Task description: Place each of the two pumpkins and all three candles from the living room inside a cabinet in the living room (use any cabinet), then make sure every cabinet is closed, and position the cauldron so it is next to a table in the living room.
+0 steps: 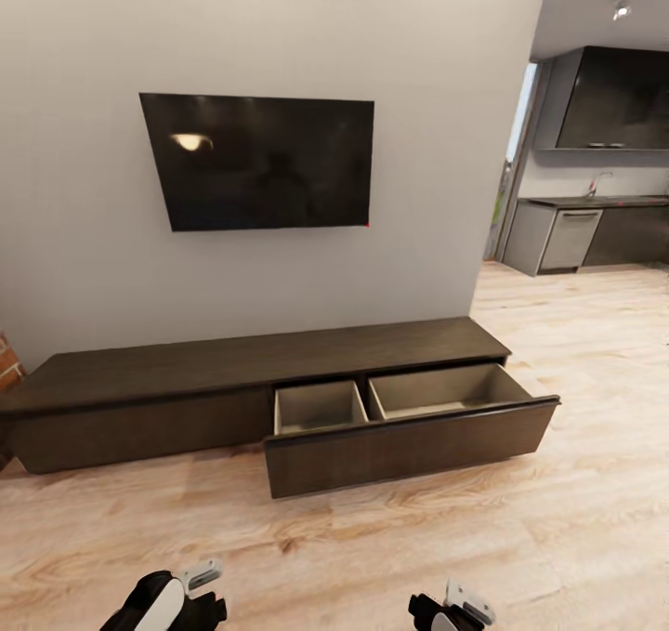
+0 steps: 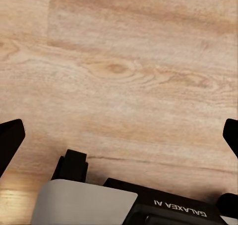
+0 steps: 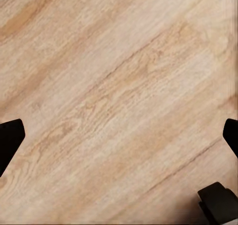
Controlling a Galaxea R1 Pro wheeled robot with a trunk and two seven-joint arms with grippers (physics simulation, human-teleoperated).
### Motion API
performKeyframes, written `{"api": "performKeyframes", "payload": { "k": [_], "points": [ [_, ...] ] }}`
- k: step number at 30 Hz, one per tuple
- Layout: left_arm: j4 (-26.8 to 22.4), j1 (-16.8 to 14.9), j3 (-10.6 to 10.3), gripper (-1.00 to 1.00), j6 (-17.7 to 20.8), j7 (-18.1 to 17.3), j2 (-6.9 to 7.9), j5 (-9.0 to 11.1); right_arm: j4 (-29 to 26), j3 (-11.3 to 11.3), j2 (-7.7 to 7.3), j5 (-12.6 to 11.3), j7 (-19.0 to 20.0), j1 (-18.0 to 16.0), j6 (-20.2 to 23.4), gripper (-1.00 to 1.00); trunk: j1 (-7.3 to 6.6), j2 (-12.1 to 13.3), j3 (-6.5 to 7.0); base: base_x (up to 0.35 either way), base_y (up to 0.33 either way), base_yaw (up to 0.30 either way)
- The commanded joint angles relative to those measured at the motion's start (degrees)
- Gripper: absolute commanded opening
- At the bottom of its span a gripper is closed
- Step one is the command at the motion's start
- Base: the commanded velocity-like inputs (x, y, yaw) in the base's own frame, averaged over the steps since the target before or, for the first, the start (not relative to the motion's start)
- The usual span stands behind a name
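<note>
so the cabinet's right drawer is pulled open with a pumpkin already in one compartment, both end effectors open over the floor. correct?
Not quite. The head view shows the cabinet with its right drawer pulled open, but both compartments are empty, no pumpkin. The rest holds: the left end effector and right end effector are open over the wood floor.

Right claw [image 3: 119, 140] spread wide, empty, over pale wood floor [image 3: 119, 76]

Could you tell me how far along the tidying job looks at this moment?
Early. The cabinet has its right drawer pulled open, both compartments bare. The left gripper and right gripper are open, holding nothing, above wood floor. Pumpkins, candles and cauldron remain to be handled, then the drawer shut.
</note>
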Motion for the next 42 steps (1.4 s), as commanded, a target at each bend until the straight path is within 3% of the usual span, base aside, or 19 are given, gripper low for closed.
{"api": "performKeyframes", "payload": {
  "k": [1, 11, 22, 36, 42],
  "points": [
    [0.0, 0.0, 0.01, 1.0, 0.0, 0.0, 0.0, 0.0, 0.0, 0.0, 0.0, 0.0, 0.0, 0.01, -0.01, 1.0, 0.0, 0.0, 0.0, -0.323, 0.0, -0.002],
    [-0.08, 0.0, 0.02, 1.0, 0.0, -0.08, -0.01, 0.08, 0.04, 0.0, 0.0, 0.0, 0.0, 0.02, -0.32, 1.0, 0.0, 0.0, 0.0, -0.323, 0.0, -0.013],
    [-0.25, 0.0, -0.04, 1.0, -0.05, -0.09, 0.09, 0.09, 0.35, 0.09, -0.07, 0.0, 0.32, 0.0, -2.41, 1.0, 0.0, 0.0, 0.0, -0.278, 0.0, -0.255],
    [-0.35, 0.0, -0.79, 1.0, -1.65, -0.18, 0.1, 0.0, 0.53, 0.23, -0.04, 0.0, 0.35, -0.01, -2.52, 1.0, 0.0, 0.0, 0.0, 0.188, 0.111, -0.285],
    [-0.35, 0.0, -0.78, 1.0, -1.67, -0.19, 0.09, 0.08, 0.53, 0.19, -0.07, 0.0, 0.35, 0.0, -2.44, 1.0, 0.0, 0.0, 0.0, -0.036, 0.013, -0.285]
  ]
}}
